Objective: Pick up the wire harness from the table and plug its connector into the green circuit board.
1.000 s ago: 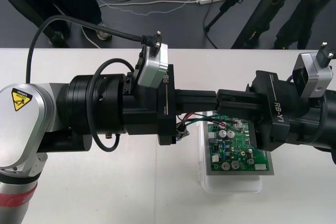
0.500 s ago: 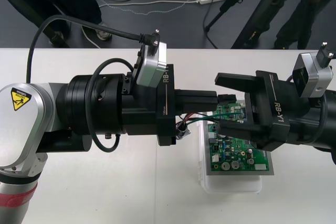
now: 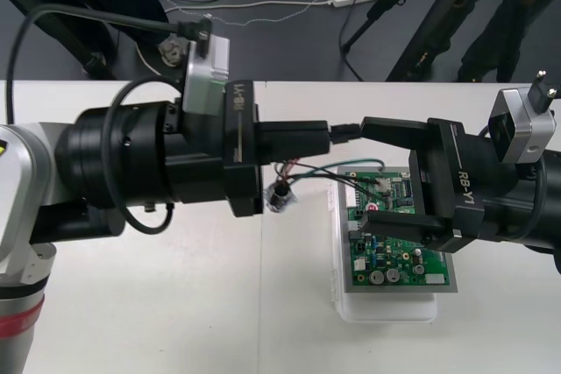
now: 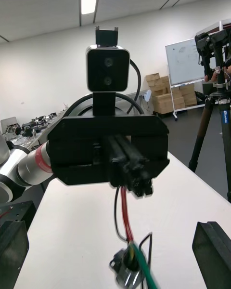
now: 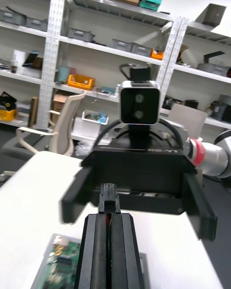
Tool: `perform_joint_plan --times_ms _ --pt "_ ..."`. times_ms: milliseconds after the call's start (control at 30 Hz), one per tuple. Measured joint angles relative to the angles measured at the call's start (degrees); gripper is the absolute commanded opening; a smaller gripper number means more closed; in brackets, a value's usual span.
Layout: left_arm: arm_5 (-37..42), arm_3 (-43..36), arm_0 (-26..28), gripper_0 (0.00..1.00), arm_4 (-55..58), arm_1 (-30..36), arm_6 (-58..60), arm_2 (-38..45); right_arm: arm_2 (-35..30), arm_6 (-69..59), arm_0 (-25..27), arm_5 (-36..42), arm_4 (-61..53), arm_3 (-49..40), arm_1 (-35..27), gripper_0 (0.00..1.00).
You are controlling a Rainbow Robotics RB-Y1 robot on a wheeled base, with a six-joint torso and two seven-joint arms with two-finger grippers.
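From where I stand, the left gripper [image 3: 331,135] reaches in over the table [image 3: 131,304] with its two black fingers pressed together on the wire harness [image 3: 302,168]. The small black plug [image 3: 347,131] pokes out just past the fingertips. In the left wrist view the plug [image 5: 109,196] sits pinched between the closed fingers [image 5: 94,250], raised above the green circuit board [image 5: 60,266] and not seated in it.

The thin wires [image 3: 351,164] droop beneath that claw in a loose loop. The round metal socket [image 3: 280,197] dangles under the gripper body, off the table, just beside the white base [image 3: 386,308].

The right gripper [image 3: 361,177] faces the left one head-on from the other side, over the green circuit board [image 3: 399,247]. Its fingers are spread wide, one above and one below the hanging wires, gripping nothing. The plug tip is near its upper finger [image 3: 394,131]. In the right wrist view the red wire [image 4: 126,216] and socket [image 4: 124,266] hang below the left gripper [image 4: 137,180].
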Motion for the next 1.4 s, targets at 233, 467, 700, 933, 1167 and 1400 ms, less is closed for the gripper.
perform_joint_plan --times_ms 233,467,700,933,1167,1400 --pt "-4.7 0.0 0.8 0.0 0.2 0.0 0.0 6.0 0.0 0.0 0.4 0.0 0.0 0.0 -4.6 1.0" --pt "-9.8 4.7 1.9 0.0 2.9 0.0 -0.6 8.8 -0.6 0.0 1.4 -5.4 1.3 0.6 -12.0 1.0" --pt "-14.8 12.3 1.9 0.0 4.9 0.0 -12.8 10.1 -6.3 0.0 1.6 -17.8 6.6 6.2 -14.7 1.0" --pt "-18.9 20.2 1.9 0.0 6.0 0.0 -27.6 10.2 -11.4 0.0 1.6 -23.7 14.0 7.9 -16.5 1.0" --pt "-21.4 26.6 1.9 0.0 6.1 0.0 -28.1 10.2 -14.7 0.0 1.6 -23.8 21.8 7.9 -17.0 1.0" --pt "-22.2 33.0 1.9 0.0 6.1 0.0 -33.9 9.9 -14.7 0.0 1.7 -23.8 31.4 7.5 -17.0 1.0"
